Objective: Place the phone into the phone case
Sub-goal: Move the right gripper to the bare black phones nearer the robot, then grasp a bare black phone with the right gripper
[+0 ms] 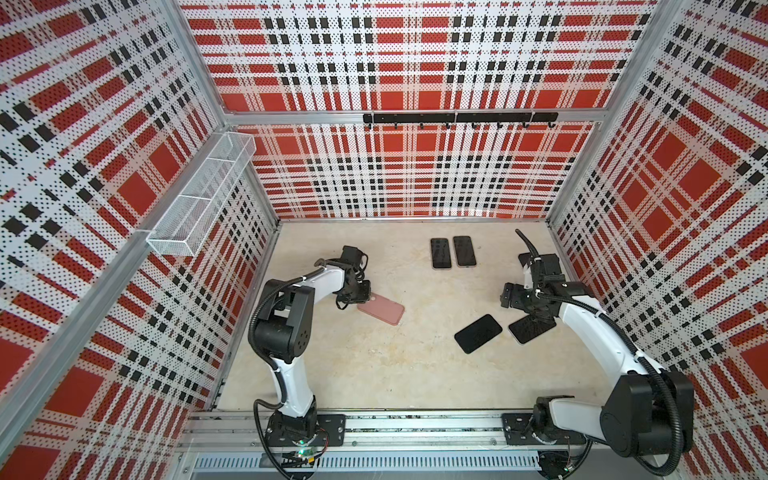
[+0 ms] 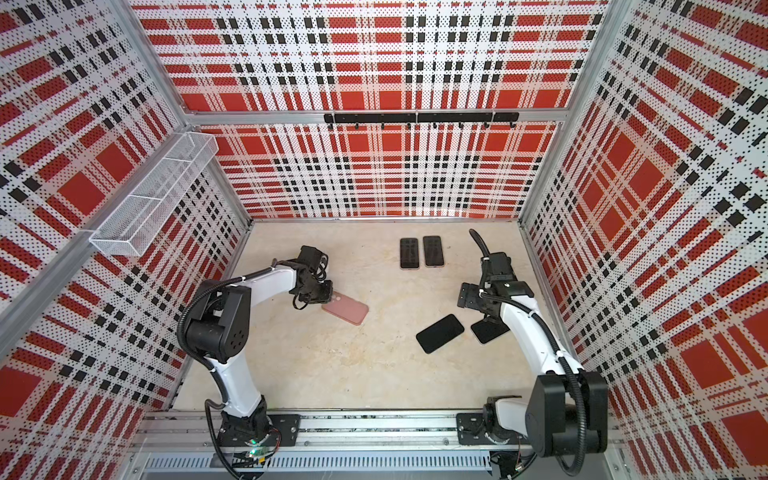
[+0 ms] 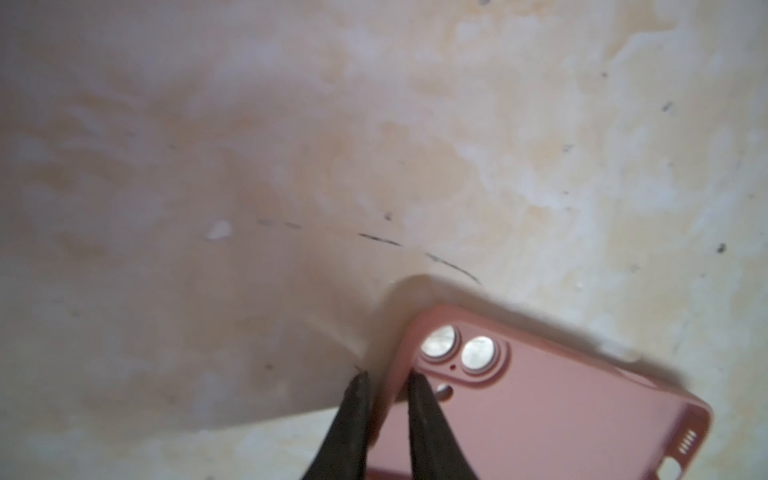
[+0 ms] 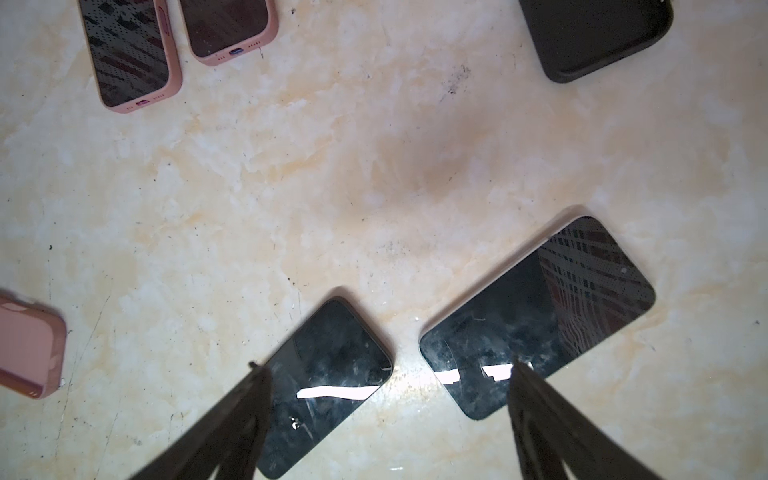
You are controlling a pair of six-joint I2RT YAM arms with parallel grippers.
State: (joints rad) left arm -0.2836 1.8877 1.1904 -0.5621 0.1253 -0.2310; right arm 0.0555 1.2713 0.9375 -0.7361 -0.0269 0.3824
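Observation:
A pink phone case lies open side up, left of the table's middle; its camera cut-outs show in the left wrist view. My left gripper is closing on the case's edge beside the cut-outs, one finger outside and one inside. Two bare black phones lie screen up at the right. Above them my right gripper hangs open, holding nothing, a fingertip over each phone.
Two phones in pink cases lie side by side at the back middle. A black case lies at the back right, mostly hidden behind the right arm in both top views. Plaid walls close in the table; a wire basket hangs on the left wall.

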